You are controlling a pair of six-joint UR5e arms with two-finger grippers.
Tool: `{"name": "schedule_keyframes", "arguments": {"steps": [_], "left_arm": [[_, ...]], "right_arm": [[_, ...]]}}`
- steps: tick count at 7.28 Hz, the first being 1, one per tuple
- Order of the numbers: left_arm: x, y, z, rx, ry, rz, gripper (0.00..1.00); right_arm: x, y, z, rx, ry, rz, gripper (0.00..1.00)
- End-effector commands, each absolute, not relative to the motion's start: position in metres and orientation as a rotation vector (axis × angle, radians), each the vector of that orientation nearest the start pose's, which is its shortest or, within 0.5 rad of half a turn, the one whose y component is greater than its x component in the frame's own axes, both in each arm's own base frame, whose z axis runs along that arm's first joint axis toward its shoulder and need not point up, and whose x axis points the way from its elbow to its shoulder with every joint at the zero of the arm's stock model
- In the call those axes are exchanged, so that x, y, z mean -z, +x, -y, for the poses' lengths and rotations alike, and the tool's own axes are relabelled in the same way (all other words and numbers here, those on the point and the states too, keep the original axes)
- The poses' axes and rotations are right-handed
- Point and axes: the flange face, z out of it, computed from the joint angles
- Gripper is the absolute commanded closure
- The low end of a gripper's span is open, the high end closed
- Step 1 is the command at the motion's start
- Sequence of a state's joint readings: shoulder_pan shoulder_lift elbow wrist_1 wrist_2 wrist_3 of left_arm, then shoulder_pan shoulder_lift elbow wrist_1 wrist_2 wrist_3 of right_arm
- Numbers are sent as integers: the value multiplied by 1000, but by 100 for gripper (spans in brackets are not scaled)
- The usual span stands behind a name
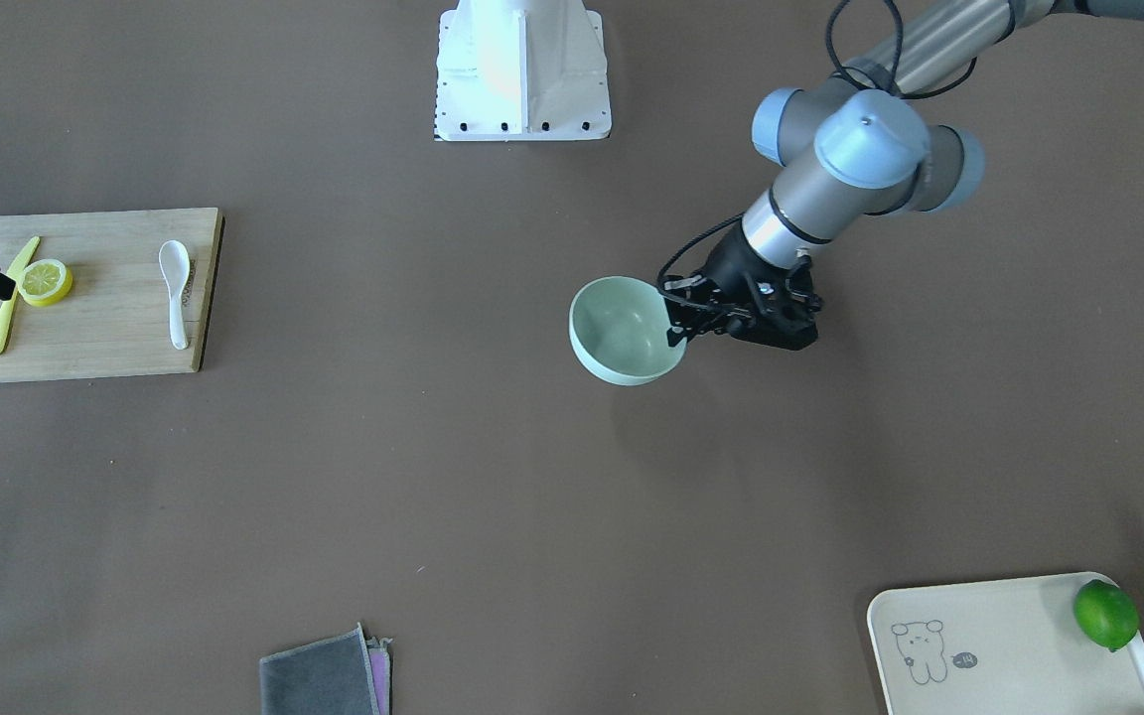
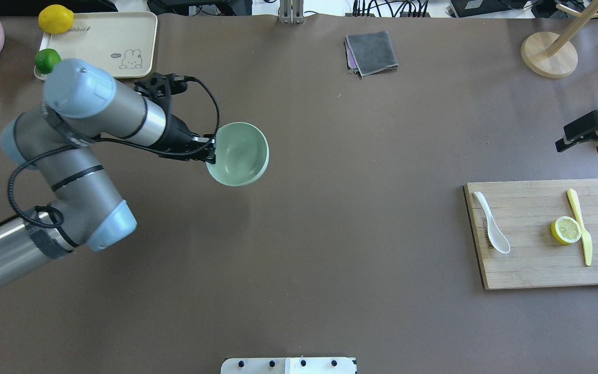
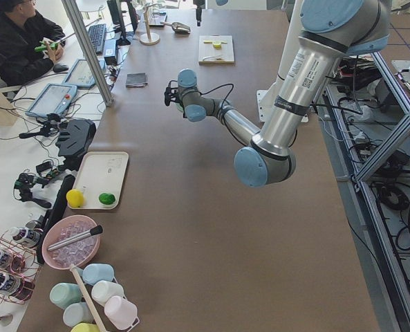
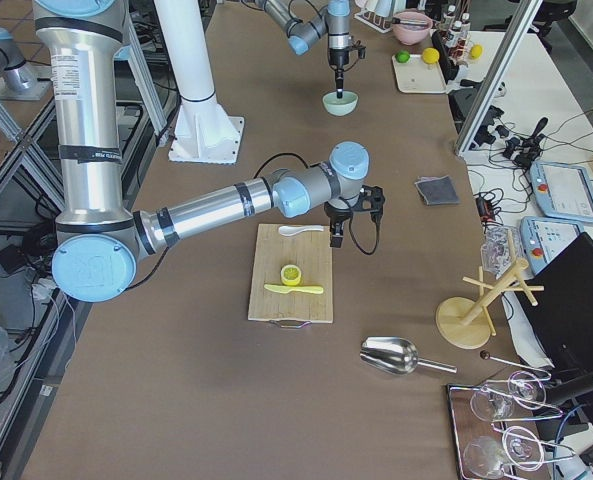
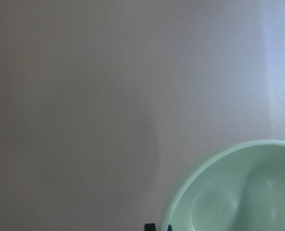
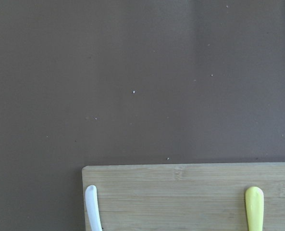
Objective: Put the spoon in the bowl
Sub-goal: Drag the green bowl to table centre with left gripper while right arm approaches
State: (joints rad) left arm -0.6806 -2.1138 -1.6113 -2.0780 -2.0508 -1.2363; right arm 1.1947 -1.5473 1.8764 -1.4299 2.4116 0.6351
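Seen from behind the robot, the left gripper [image 2: 211,154] pinched the left rim of the bowl [image 2: 241,154], its 2 fingers pressed onto the wall, 1 inside and 1 outside. The pale green bowl sat open side up and appeared raised off the brown table [image 2: 330,234], left of centre, with nothing in it.

The spoon [image 2: 491,228] lay far off to the right, on the left end of a wooden cutting board [image 2: 538,265]. Its scoop pointed toward the robot's side and its handle toward the far side. No gripper touched it. It was well apart from the bowl and the left gripper, with a wide stretch of table between them.

On the right end of the same board lay a lemon half [image 2: 566,230], with a yellow knife [image 2: 582,228] just beside it.

The right gripper [image 2: 584,134] hung beyond the board's far edge, toward its right end, apart from the spoon. Its fingers were spread wide. Its wrist camera caught only the tips of the spoon handle and the knife at the board's far edge.
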Motion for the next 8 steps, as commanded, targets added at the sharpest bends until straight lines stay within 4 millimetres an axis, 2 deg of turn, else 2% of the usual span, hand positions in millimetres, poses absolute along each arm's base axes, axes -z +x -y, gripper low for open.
{"name": "schedule_keyframes", "arguments": {"steps": [1,3,4,5,6,8], "left_arm": [[-222,533,450,47,157,-1083,100],[-234,552,444,60,187,-1032,100],[-237,556,445,60,189,-1023,100],[-235,555,445,57,191,-1024,91],[-234,555,445,54,194,-1026,57],[-234,553,445,56,198,-1027,27]], "right_arm": [[-463,-143,482,-64,-11,946,0],[-457,-147,479,-50,-4,949,0],[-457,-150,478,-46,-6,949,0],[-457,-150,478,-44,-6,949,0],[-455,-152,477,-39,-5,952,0],[-450,-157,474,-24,-3,956,0]]}}
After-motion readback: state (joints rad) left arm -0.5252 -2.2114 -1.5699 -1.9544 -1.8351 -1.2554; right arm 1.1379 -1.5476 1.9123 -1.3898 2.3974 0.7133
